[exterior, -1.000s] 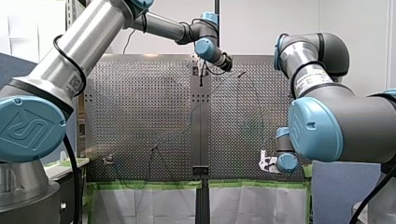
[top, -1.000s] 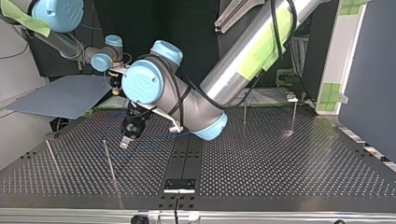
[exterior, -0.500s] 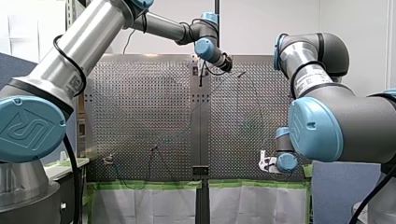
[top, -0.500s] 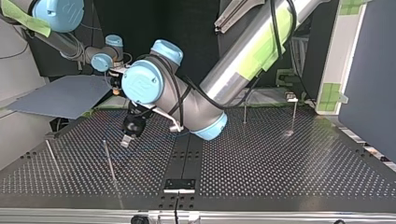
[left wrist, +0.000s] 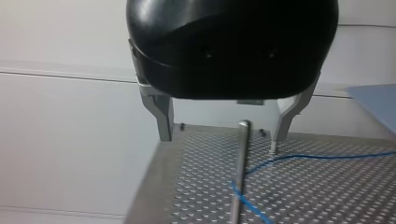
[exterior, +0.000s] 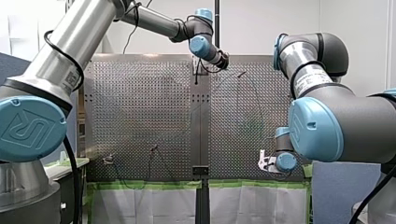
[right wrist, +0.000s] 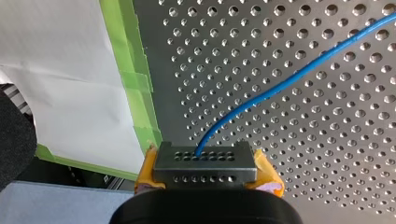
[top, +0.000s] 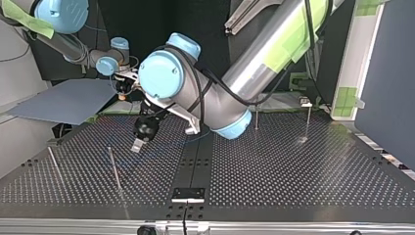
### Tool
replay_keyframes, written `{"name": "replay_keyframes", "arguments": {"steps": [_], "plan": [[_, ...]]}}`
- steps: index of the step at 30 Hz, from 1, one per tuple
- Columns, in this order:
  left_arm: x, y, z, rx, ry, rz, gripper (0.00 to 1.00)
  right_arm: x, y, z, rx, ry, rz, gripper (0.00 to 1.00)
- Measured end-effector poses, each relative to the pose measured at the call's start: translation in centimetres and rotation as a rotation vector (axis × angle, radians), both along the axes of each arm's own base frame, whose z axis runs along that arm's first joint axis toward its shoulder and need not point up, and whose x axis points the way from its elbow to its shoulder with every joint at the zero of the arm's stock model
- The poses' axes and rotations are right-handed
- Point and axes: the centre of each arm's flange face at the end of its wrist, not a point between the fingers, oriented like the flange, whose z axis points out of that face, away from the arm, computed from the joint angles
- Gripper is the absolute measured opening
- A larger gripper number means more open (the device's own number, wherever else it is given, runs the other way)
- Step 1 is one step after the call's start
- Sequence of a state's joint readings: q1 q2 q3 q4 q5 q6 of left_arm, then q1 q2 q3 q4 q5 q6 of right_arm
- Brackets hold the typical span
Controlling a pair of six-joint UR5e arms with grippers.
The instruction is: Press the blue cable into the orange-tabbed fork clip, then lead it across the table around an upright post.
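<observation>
- Perforated steel table (exterior: pixel 140 116) fills the front view, with green tape (exterior: pixel 140 184) along its near edge.
- Nearest, by that taped edge at the front view's right, my right gripper (right wrist: pixel 204 156) sits low over the plate. Its fingers are closed together, and yellow-orange pads (right wrist: pixel 266 175) bulge out at either side. The blue cable (right wrist: pixel 289 77) comes out at their tip, pinched there.
- From that grip the cable runs away over the holes in a long, gentle curve.
- Farther across, my left gripper (left wrist: pixel 219 142) hangs above the table, clear of it. It has a black body, and its bare metal fingers (left wrist: pixel 163 114) are spread wide with nothing between them.
- The cable passes just under one of those fingertips. I cannot tell whether it touches.
- Ahead of that gripper, in line with the gap between its fingers, a thin upright post (left wrist: pixel 242 172) stands on the plate. The cable reaches it and crosses it low down. I cannot tell on which side of the post it passes.
- Farthest back, past the table's far edge, is a plain white wall (exterior: pixel 261 28).
</observation>
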State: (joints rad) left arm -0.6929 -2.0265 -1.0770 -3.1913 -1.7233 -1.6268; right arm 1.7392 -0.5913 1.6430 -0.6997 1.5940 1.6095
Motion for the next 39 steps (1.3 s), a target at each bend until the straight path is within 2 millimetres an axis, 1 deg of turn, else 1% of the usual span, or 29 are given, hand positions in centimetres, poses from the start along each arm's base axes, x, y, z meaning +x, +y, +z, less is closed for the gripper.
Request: {"name": "replay_keyframes", "arguments": {"steps": [10, 17, 28, 32, 39], "plan": [[-1.5, 2.5, 2.6, -0.109, -0.046, 0.056, 1.00, 0.4, 0.2, 0.0, 0.002, 0.003, 0.009, 0.00], [-2.7, 4.1, 4.1, -0.205, -0.064, 0.063, 1.00, 0.6, 0.3, 0.0, 0.001, 0.005, 0.013, 0.00], [-5.4, 7.0, 6.5, -0.383, -0.096, 0.076, 1.00, 0.8, 0.3, 0.0, 0.001, 0.006, 0.016, 0.00], [-5.8, 7.6, 6.0, -0.438, -0.091, 0.087, 1.00, 0.9, 0.3, 0.1, -0.002, 0.005, 0.018, 0.00], [-6.2, 7.9, 3.2, -0.520, -0.059, 0.123, 1.00, 1.2, 0.3, 0.1, -0.002, 0.005, 0.023, 0.00]]}}
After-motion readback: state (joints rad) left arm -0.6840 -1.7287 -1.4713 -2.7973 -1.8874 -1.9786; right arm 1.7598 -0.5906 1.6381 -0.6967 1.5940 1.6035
